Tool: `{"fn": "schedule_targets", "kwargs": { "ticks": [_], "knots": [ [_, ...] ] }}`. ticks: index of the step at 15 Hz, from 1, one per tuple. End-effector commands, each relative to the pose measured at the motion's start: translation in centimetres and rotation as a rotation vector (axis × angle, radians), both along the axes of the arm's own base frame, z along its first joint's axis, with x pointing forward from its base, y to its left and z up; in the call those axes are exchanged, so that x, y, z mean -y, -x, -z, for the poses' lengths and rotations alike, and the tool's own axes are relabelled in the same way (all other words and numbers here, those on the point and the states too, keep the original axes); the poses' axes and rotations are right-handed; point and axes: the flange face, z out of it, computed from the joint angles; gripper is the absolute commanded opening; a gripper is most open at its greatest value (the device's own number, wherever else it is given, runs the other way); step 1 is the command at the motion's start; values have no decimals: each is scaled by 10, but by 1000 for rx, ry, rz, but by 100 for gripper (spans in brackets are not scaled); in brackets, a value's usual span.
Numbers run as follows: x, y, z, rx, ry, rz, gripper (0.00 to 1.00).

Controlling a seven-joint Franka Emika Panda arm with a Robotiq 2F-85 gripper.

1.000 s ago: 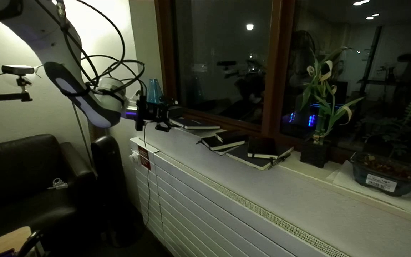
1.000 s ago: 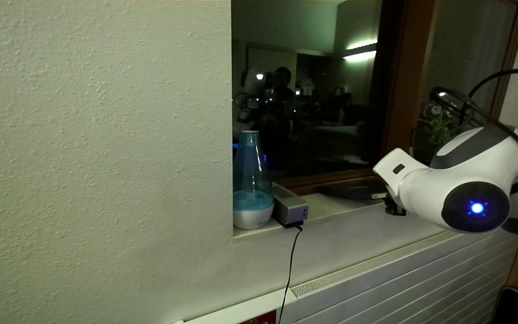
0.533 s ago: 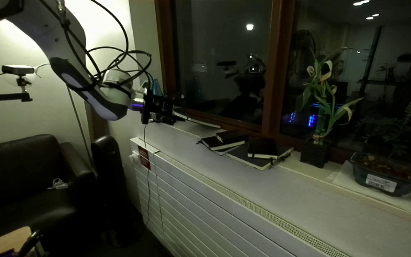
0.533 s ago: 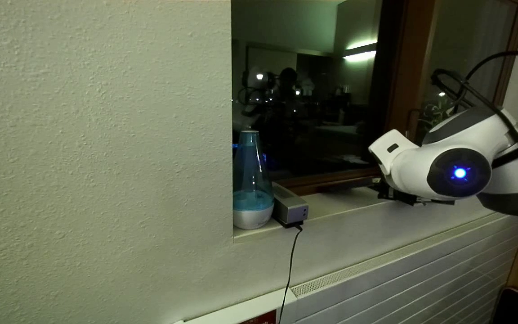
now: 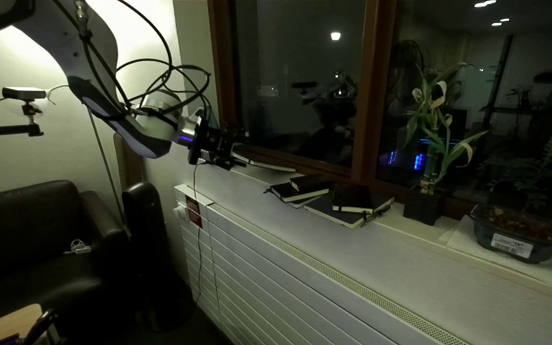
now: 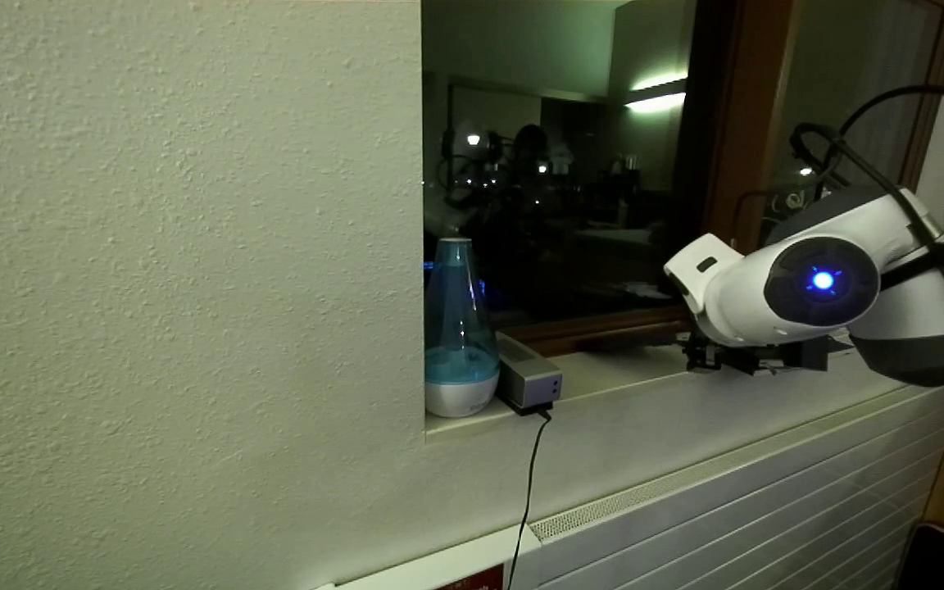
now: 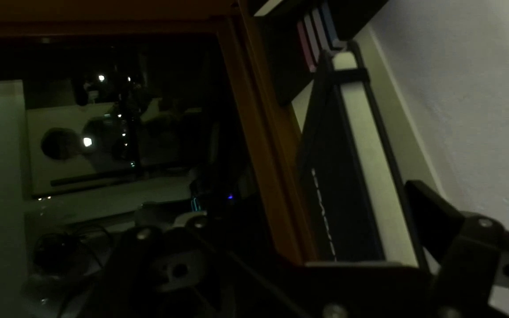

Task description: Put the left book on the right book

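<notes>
Spread claw (image 5: 234, 152) at the left book (image 7: 340, 194)

The claw's jaws stand wide apart. In the wrist view the left book, dark with white lettering, a strap and cream page edge, shows between them; its near end is hidden behind the claw, so contact cannot be told. It lies at the window sill (image 5: 269, 177), beside the brown frame (image 7: 261, 132). Farther along, a small dark book (image 5: 310, 182) lies on a cream-edged book (image 5: 284, 191); beyond, another dark book (image 5: 351, 197) lies on a larger greyish book (image 5: 336, 215). Which is the right book cannot be told. A leafy plant (image 5: 431, 167) and labelled tub (image 5: 511, 244) stand past these.
</notes>
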Motion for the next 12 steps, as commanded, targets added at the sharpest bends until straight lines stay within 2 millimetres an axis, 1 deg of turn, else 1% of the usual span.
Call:
{"fn": "schedule_targets", "kwargs": {
  "ticks": [1, 4, 8, 11, 12],
  "knots": [
    [3, -11, -3, -79, -31, -9, 68],
    [4, -12, -3, -119, -52, 2, 47],
    [7, -13, -3, -154, -71, 22, 21],
    [8, -11, -9, -146, -59, 17, 3],
    [8, -10, -11, -135, -49, 14, 3]
  ]
}}
